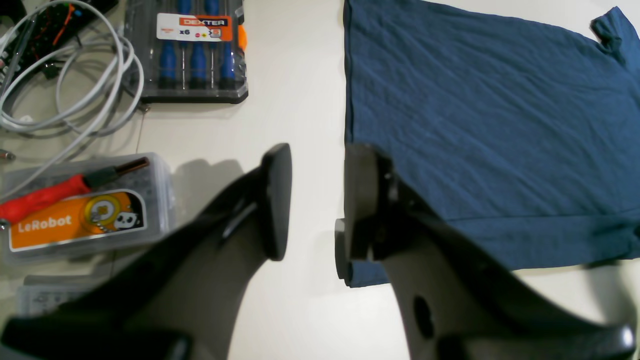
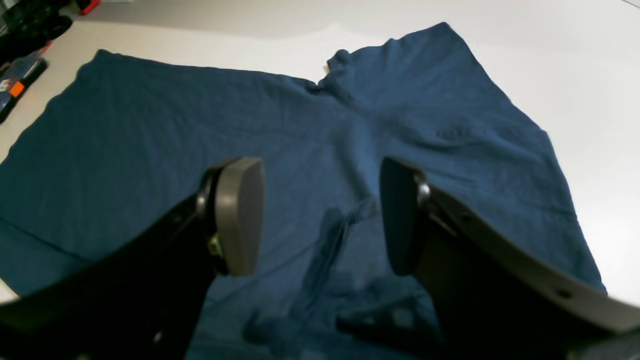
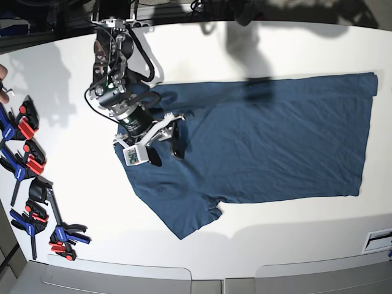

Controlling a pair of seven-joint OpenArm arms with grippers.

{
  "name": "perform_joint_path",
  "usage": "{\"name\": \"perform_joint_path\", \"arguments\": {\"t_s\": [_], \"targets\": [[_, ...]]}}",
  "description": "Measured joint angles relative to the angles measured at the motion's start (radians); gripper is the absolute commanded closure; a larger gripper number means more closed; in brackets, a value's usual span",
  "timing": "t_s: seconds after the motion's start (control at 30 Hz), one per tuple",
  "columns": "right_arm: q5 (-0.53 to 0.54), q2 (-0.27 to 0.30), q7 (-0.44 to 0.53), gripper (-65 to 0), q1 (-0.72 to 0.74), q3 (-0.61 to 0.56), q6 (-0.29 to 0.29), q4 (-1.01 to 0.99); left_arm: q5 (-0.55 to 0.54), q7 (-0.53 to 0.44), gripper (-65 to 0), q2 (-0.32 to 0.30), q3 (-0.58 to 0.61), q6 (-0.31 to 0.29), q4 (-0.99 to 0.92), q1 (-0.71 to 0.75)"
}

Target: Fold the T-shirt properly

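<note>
The dark navy T-shirt [image 3: 269, 141] lies spread on the white table, hem to the right and one sleeve [image 3: 193, 217] pointing to the front. My right gripper [image 3: 164, 146] hovers over its left, neck end. In the right wrist view this gripper [image 2: 320, 220] is open, with a small raised wrinkle of cloth [image 2: 330, 240] below the gap and nothing pinched. My left gripper [image 1: 315, 205] is open over bare table, its right finger [image 1: 365, 200] just at the corner of the T-shirt [image 1: 480, 130]. The left arm does not show in the base view.
Several blue-and-red clamps [image 3: 27, 162] lie along the table's left edge. Beside the left gripper are a screwdriver case [image 1: 192, 50], a clear LeRobot box [image 1: 85, 205] with a red-handled tool on it, and coiled white cable [image 1: 75, 100].
</note>
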Motion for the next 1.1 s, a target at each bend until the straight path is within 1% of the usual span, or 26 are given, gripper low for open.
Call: {"name": "perform_joint_path", "arguments": {"t_s": [0.1, 0.13, 0.17, 0.2, 0.23, 0.3, 0.37, 0.47, 0.53, 0.63, 0.73, 0.8, 0.87, 0.97, 1.03, 1.1], "targets": [[0.0, 0.0, -0.053, -33.9, 0.0, 0.0, 0.0, 0.0, 0.0, 0.0, -16.2, 0.0, 0.0, 0.0, 0.0, 0.0], [0.0, 0.0, -0.083, -32.4, 0.0, 0.0, 0.0, 0.0, 0.0, 0.0, -16.2, 0.0, 0.0, 0.0, 0.0, 0.0], [0.005, 0.001, -0.116, -28.2, 0.0, 0.0, 0.0, 0.0, 0.0, 0.004, -16.1, 0.0, 0.0, 0.0, 0.0, 0.0], [0.027, 0.002, -0.162, -21.9, 0.0, 0.004, 0.0, 0.003, 0.0, 0.003, -15.9, 0.0, 0.0, 0.0, 0.0, 0.0], [0.06, 0.001, -0.214, -14.2, -0.002, 0.014, 0.0, 0.011, 0.0, 0.004, -14.4, 0.001, 0.0, 0.0, 0.0, 0.0], [0.141, -0.002, -0.279, 0.0, -0.01, 0.058, 0.0, 0.043, -0.012, 0.014, -7.9, 0.009, 0.0, 0.0, 0.0, 0.004], [0.215, -0.001, -0.308, 0.0, -0.017, 0.124, 0.001, 0.091, -0.074, 0.077, -0.4, 0.026, 0.0, 0.0, 0.0, 0.012], [0.294, 0.0, -0.316, 0.0, -0.055, 0.237, 0.023, 0.154, -0.15, 0.141, 0.0, 0.073, 0.0, 0.0, 0.0, 0.013], [0.329, -0.001, -0.33, 0.0, -0.095, 0.303, 0.035, 0.177, -0.158, 0.142, 0.0, 0.1, 0.0, 0.0, 0.0, 0.013], [0.402, -0.001, -0.333, 0.0, -0.157, 0.384, 0.036, 0.187, -0.159, 0.137, 0.0, 0.133, 0.003, 0.0, 0.0, 0.013], [0.43, -0.001, -0.336, 0.0, -0.218, 0.42, 0.042, 0.188, -0.149, 0.135, 0.0, 0.15, 0.058, 0.0, 0.0, 0.013], [0.436, -0.001, -0.341, 0.0, -0.262, 0.421, 0.053, 0.188, -0.104, 0.125, 0.0, 0.151, 0.124, 0.0, 0.0, 0.01], [0.415, -0.003, -0.326, 0.0, -0.293, 0.417, 0.057, 0.187, -0.045, 0.056, 0.0, 0.153, 0.2, 0.0, 0.0, 0.006], [0.356, -0.003, -0.249, 0.0, -0.304, 0.415, 0.057, 0.178, 0.12, -0.067, 0.0, 0.165, 0.286, 0.0, 0.0, -0.006], [0.309, -0.002, -0.215, 0.0, -0.299, 0.415, 0.054, 0.151, 0.218, -0.083, 0.0, 0.188, 0.317, 0.003, 0.0, -0.029], [0.29, -0.003, -0.196, 0.0, -0.3, 0.415, 0.052, 0.117, 0.251, -0.084, 0.0, 0.213, 0.343, 0.003, 0.0, -0.048]]}}
